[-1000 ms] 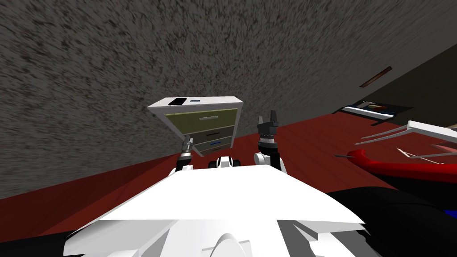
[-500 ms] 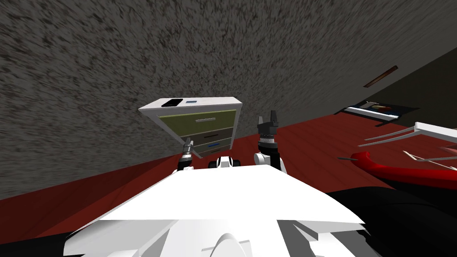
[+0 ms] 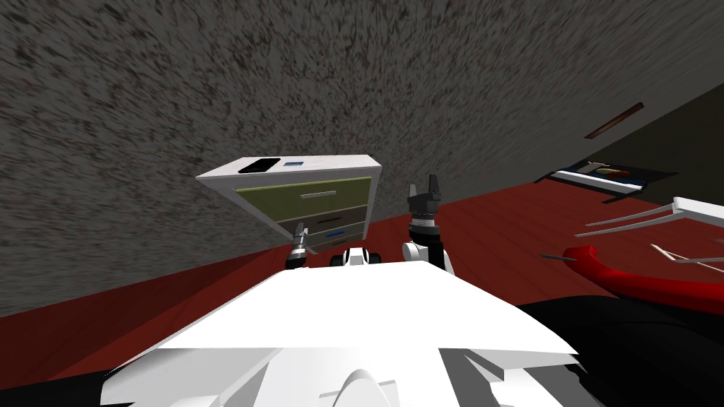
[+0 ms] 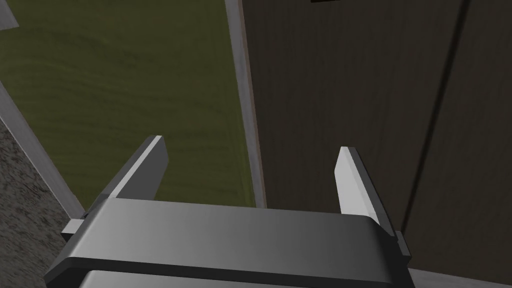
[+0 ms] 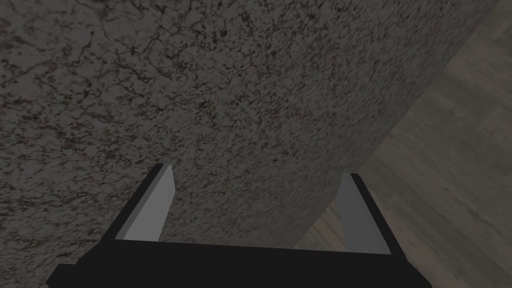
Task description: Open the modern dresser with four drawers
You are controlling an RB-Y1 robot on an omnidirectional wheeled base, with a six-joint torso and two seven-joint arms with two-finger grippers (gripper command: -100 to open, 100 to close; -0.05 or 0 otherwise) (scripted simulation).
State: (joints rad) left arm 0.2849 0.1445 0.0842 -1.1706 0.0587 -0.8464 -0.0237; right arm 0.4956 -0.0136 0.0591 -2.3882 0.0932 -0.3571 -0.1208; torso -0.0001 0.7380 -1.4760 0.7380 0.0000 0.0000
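Note:
The dresser [image 3: 304, 194] stands against the speckled wall, white-framed, with an olive top drawer bearing a pale bar handle [image 3: 318, 194] and brown drawers beneath. My left gripper [image 3: 300, 229] is raised before its lower drawers, close to the left edge. In the left wrist view the left gripper [image 4: 252, 155] is open and holds nothing. It faces the grey strip between the olive drawer front [image 4: 125, 90] and a brown drawer front [image 4: 350, 90]. My right gripper [image 3: 424, 187] is held up to the right of the dresser, and it [image 5: 257, 182] is open and empty in its wrist view.
A flat black item [image 3: 258, 166] and a small blue one [image 3: 293, 164] lie on the dresser top. A red curved piece of furniture [image 3: 636, 275] with pale slats [image 3: 679, 208] stands at the right. The floor [image 3: 495, 233] is dark red.
I have moved nearer: the dresser looks larger and lies further left in the head view. My left gripper now sits lower against the drawer fronts. Both grippers stay open.

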